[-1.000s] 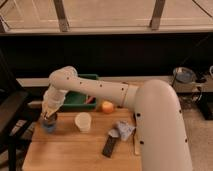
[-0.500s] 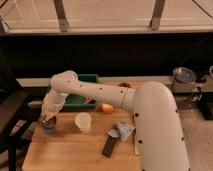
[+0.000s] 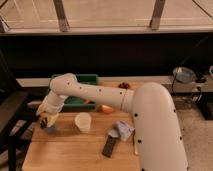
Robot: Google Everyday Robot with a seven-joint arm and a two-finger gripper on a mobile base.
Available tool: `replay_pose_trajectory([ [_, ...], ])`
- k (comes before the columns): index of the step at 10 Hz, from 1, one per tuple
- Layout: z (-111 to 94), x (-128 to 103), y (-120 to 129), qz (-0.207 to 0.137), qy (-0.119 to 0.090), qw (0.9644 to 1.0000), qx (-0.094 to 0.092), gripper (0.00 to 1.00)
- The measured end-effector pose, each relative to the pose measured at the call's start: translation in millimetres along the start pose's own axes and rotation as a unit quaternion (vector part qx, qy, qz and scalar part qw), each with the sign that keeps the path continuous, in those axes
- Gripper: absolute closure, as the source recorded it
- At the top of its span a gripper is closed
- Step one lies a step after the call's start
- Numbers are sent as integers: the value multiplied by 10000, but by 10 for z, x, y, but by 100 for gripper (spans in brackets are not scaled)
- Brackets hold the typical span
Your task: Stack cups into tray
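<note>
Here, a wooden table (image 3: 75, 150) is seen from above and in front, with the robot's white arm (image 3: 100, 95) stretched across it from the lower right to the left. The gripper (image 3: 46, 121) is held low at the table's left edge, directly over the light blue cup (image 3: 51, 129), whose lower part shows just beneath it. Whether the gripper is spread wide, narrowed or clamped on the cup cannot be told, and contact with the cup cannot be confirmed either. The cream-white cup (image 3: 83, 121) is placed upright on the table, mouth up, a little to the right of the blue cup and apart from it. The green tray (image 3: 85, 79) is set at the far side of the table, behind both cups; much of it is hidden by the arm, so its contents cannot be made out. Neither of the two visible cups is in the tray. A small round orange object (image 3: 107, 109) is found just beside the tray's near right corner, partly covered by the arm. Nearer the front, a crumpled grey-blue item (image 3: 123, 130) is lying to the right of the cream-white cup, and a dark flat object (image 3: 110, 146) is laid just below it, touching or nearly touching it.
</note>
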Motion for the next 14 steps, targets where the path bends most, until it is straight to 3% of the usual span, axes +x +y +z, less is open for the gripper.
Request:
replay_pose_trajectory([
  [14,9,-32,0,-22,20,10000,48,35],
])
